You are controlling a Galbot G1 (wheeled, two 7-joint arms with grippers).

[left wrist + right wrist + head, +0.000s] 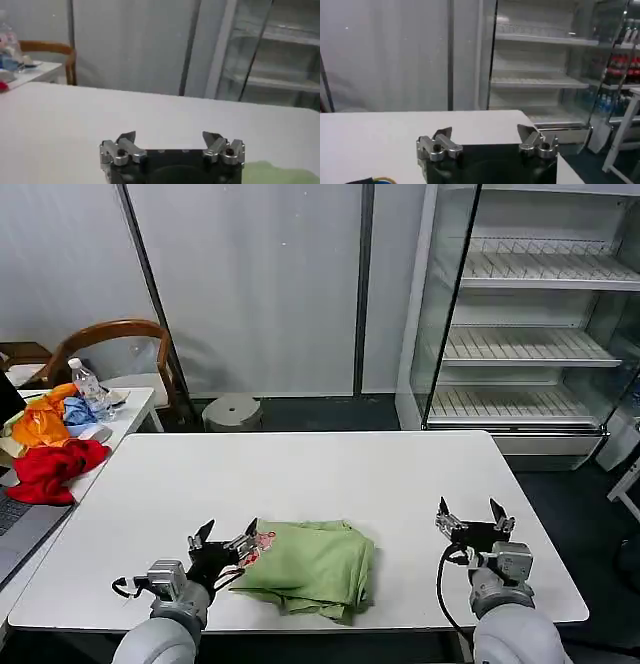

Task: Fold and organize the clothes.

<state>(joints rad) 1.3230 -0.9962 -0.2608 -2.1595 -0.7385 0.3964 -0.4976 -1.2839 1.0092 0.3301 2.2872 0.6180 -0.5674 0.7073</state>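
One light green soft cotton shirt, folded, lies on the white rectangular table. Two grippers: left gripper beside it, right gripper apart; both spread wide, holding nothing.

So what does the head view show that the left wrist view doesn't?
Head view alone: the right gripper, open over the table's right side, the red cloth on the side table, and the whole folded green shirt.

Left wrist view alone: nothing extra of note.

Both: the open left gripper, empty beside the shirt, the white table, the wooden chair.
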